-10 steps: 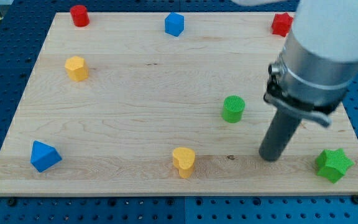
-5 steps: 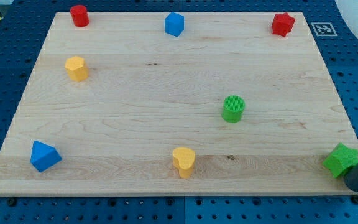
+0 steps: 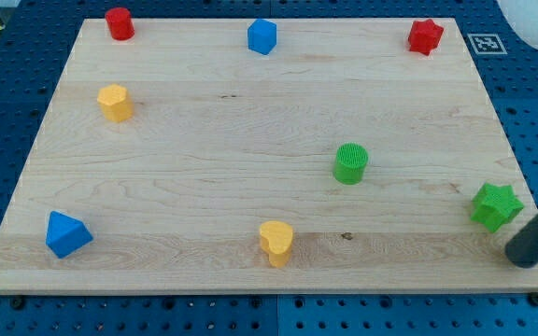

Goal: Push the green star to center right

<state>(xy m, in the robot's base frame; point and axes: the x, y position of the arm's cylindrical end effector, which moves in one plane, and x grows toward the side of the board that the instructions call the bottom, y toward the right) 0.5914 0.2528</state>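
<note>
The green star (image 3: 495, 206) lies near the board's right edge, below the middle height. My tip (image 3: 525, 259) is at the view's bottom right, just below and to the right of the star, close to it. The rod rises from the tip toward the view's right edge. A green cylinder (image 3: 350, 163) stands to the left of the star, a little higher.
On the wooden board (image 3: 250, 131): a red cylinder (image 3: 119, 22) top left, a blue block (image 3: 262, 36) top middle, a red star (image 3: 425, 36) top right, a yellow block (image 3: 115, 102) left, a blue block (image 3: 66, 233) bottom left, a yellow block (image 3: 276, 243) bottom middle.
The green star has moved up and a little left from the bottom right corner. My tip swung from left of the star, around its lower right, and now follows it upward.
</note>
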